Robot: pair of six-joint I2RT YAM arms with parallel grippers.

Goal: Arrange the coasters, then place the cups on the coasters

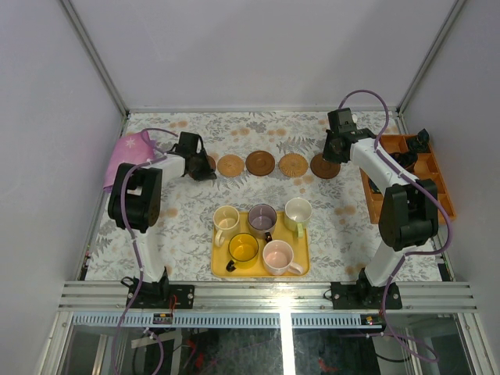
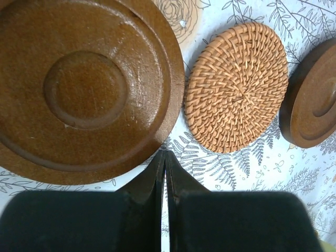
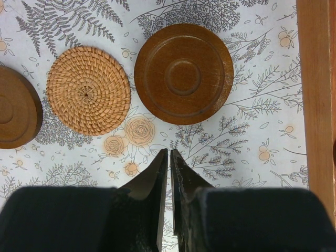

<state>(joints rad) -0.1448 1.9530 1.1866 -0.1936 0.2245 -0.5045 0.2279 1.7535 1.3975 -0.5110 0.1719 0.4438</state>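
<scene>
While five coasters (image 1: 260, 163) are laid in a row across the table (image 1: 187, 226), the cups (image 1: 262, 220) are found on the yellow tray (image 1: 256, 270); the left gripper (image 2: 164, 155) and right gripper (image 3: 169, 153) are seen closed, empty.

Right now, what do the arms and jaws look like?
Left arm and right arm match: white links, black joint housings, black bases. A mauve cable loops along each. Jaws are black, flat-sided, tapering to thin tips.

A floral-patterned table (image 1: 187, 226) is overlaid by a row of coasters (image 1: 260, 163), a yellow tray (image 1: 219, 262), an orange bin (image 1: 437, 176) and a pink cloth (image 1: 125, 152).
</scene>
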